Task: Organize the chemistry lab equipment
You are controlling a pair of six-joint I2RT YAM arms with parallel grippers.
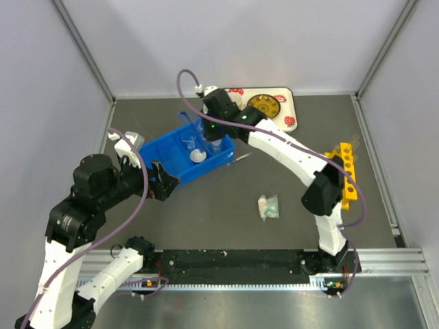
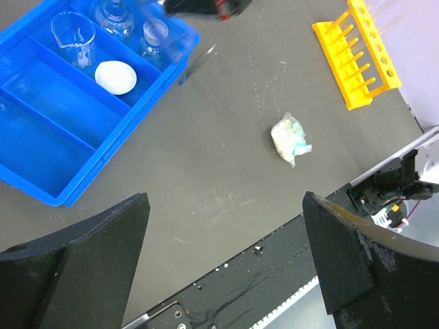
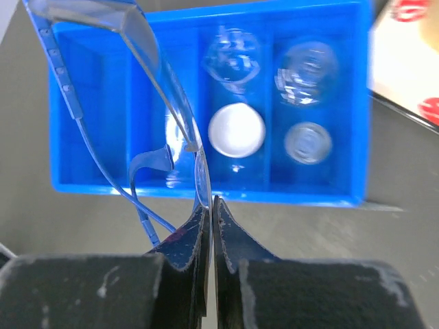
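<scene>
A blue divided tray [image 1: 177,142] sits at the table's back left; it also shows in the left wrist view [image 2: 41,103] and the right wrist view [image 3: 96,103]. It holds clear glass beakers [image 3: 305,65], a flask and a white dish [image 3: 236,130]. My right gripper [image 3: 209,202] is shut on clear safety glasses [image 3: 161,96] with blue arms, held above the tray's near edge. My left gripper [image 2: 226,253] is open and empty, above the table in front of the tray. A crumpled plastic packet [image 1: 268,206] lies mid-table. A yellow test-tube rack [image 1: 346,171] stands at the right.
A white mat with a yellow disc [image 1: 266,106] lies at the back, behind the tray. A thin metal spatula [image 2: 197,62] lies beside the tray's right corner. A black rail [image 1: 233,260] runs along the near edge. Grey walls enclose three sides.
</scene>
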